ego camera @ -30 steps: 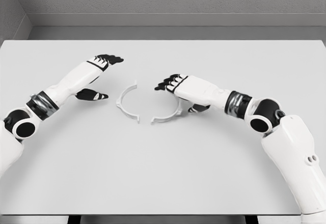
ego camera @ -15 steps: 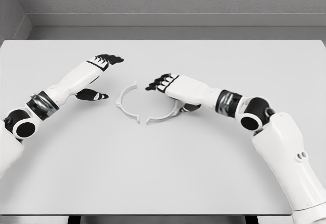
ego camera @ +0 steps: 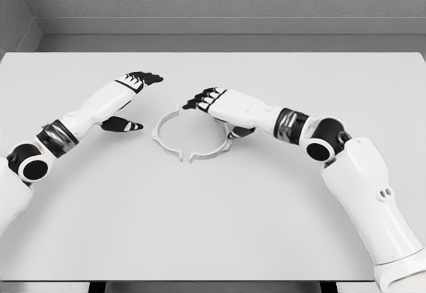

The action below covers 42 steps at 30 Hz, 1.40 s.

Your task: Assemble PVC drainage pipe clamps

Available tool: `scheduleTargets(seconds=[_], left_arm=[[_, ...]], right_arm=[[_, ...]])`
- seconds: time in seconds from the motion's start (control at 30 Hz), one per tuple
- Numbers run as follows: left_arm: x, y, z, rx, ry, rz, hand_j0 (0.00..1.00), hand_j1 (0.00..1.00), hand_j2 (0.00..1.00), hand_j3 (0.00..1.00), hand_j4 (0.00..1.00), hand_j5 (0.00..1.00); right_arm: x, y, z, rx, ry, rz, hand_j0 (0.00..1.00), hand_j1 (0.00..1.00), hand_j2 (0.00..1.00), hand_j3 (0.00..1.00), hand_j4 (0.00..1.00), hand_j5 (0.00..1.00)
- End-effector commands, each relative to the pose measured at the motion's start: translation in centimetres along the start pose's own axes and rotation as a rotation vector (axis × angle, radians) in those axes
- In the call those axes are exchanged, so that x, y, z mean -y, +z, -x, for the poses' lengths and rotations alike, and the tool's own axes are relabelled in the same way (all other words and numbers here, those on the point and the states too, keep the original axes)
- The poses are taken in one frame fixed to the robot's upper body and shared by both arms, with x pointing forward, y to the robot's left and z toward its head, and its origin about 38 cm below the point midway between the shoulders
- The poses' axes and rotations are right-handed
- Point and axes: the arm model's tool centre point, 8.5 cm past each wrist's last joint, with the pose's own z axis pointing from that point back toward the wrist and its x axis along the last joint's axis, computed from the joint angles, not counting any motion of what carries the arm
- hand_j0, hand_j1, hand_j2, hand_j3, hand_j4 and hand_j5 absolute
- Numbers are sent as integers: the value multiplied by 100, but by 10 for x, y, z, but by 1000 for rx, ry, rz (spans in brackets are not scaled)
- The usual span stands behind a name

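On the pale grey worktop (ego camera: 213, 226) lie two white half-ring pieces of a pipe clamp, near the middle and a little toward the far side. The left clamp half (ego camera: 164, 133) curves like an open bracket with its hollow side facing right, and the right clamp half (ego camera: 214, 150) curves the opposite way, so the two together form almost a full ring. At the near side their small end tabs stand just beside each other, with a thin gap that can be seen between them; at the far side the left half's end shows just left of the right hand's fingertips, and the right half's end is hidden under the hand. The right hand (ego camera: 219, 105) comes in from the right with its white arm bent at the elbow, and it lies over the far right part of the ring. Its dark fingers (ego camera: 198, 98) are loosely bent and point to the left, and the thumb is below the palm next to the right clamp half; whether the hand really grips this piece cannot be told. The left hand (ego camera: 130, 100) is to the left of the ring, apart from it, with fingers stretched and the thumb spread away, holding nothing. Behind the worktop a grey wall (ego camera: 213, 0) stands.
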Motion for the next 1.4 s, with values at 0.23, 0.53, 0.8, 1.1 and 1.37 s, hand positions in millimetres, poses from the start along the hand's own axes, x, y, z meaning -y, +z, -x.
scheduleTargets(seconds=[0.23, 0.53, 0.8, 1.1, 1.37], left_arm=[[-1, 0, 0, 0, 4, -5, 100, 100, 100, 100, 100, 100], [11, -6, 0, -8, 26, 3, 100, 100, 100, 100, 100, 100], [12, -6, 0, -7, 27, 6, 100, 100, 100, 100, 100, 100], [12, -6, 0, -7, 27, 6, 100, 100, 100, 100, 100, 100], [26, -4, 8, -42, 53, 30, 100, 100, 100, 100, 100, 100]], right_arm=[[7, 1, 0, -4, -4, 22, 100, 100, 100, 100, 100, 100], [63, 202, 75, -361, 43, 338, 100, 100, 100, 100, 100, 100], [52, 247, 88, -476, -1, 280, 100, 100, 100, 100, 100, 100], [52, 247, 88, -476, -1, 280, 100, 100, 100, 100, 100, 100], [44, 244, 86, -469, -11, 258, 100, 100, 100, 100, 100, 100]])
